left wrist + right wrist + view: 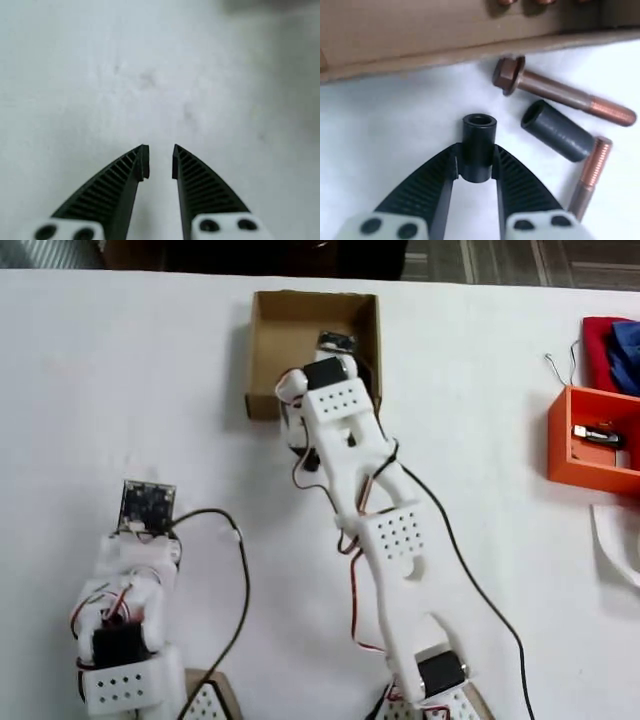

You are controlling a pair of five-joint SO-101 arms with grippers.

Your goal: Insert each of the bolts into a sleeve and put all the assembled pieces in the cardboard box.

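Pinches short black cylindrical sleeve upright in right gripper, near brown cardboard box; shows left gripper narrowly parted, empty. Risks tipping sleeve through low grip; risks knocking loose copper hex-head bolt.

The open brown box sits near the middle of the counter's far edge. Just outside its wall, a black sleeve stands upright and empty, clamped in the right claw. A second sleeve lies on its side between two copper bolts. The first bolt lies flat, hex head toward the box. The second bolt is partly hidden behind that sleeve.
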